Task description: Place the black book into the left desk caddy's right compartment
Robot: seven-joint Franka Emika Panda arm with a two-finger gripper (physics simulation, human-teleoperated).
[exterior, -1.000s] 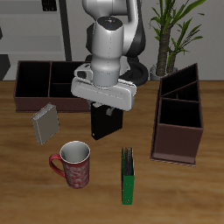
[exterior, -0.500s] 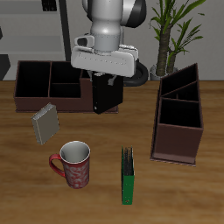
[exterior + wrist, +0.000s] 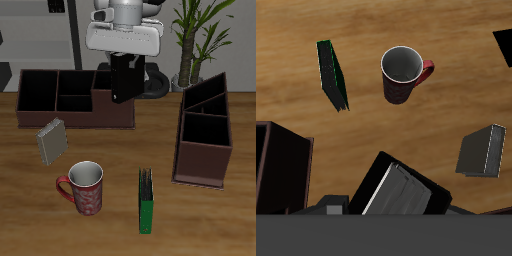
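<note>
Black book: I am looking at a small thick plain black hardcover, hanging upright with its pale page edges facing my wrist camera.
Gripper: I am clamping my jaws on the book's upper end; the book is hanging straight down between them.
Book's place: I am holding it clear off the table, in front of the wide brown caddy near the back edge.
Left desk caddy: it is sitting well apart from the book, its right compartment lying nearest the table's front edge.

end effector risen higher, black book lifted with it, carried farther back
</note>
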